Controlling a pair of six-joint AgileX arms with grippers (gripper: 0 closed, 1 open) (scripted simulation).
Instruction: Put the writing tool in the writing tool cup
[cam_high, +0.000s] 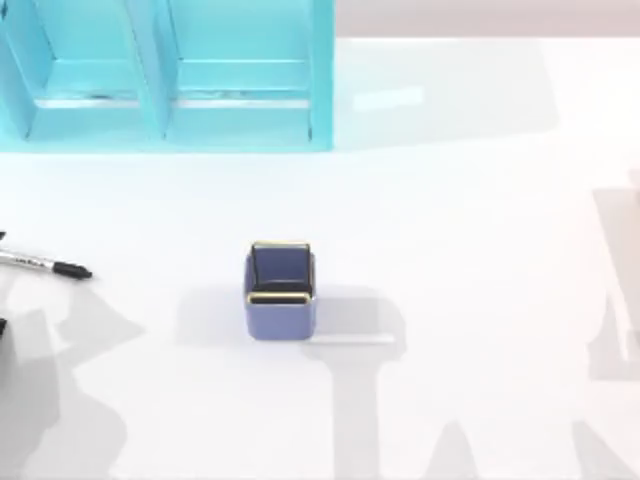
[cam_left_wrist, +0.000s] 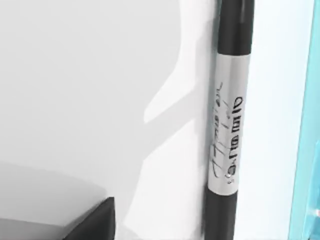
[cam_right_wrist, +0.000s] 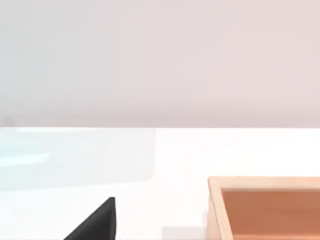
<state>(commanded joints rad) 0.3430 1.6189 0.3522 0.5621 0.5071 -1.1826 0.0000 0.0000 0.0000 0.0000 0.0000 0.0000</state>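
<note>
The writing tool (cam_high: 45, 265), a pale marker with a black cap, lies flat on the table at the far left, cap pointing toward the middle. The writing tool cup (cam_high: 280, 290), square, blue-purple and gold-rimmed, stands upright at the table's centre with nothing visible inside. My left gripper (cam_left_wrist: 165, 232) hovers open low over the marker (cam_left_wrist: 227, 125); one dark finger (cam_left_wrist: 95, 224) shows beside the barrel, not touching it. My right gripper (cam_right_wrist: 165, 232) is parked off the right side, open, with one dark finger (cam_right_wrist: 95, 224) in view.
A big turquoise shelf organizer (cam_high: 165, 75) stands at the back left; its edge (cam_left_wrist: 307, 125) runs close beside the marker. A wooden box (cam_right_wrist: 265, 210) sits near the right gripper. Arm shadows fall across the front of the white table (cam_high: 450, 220).
</note>
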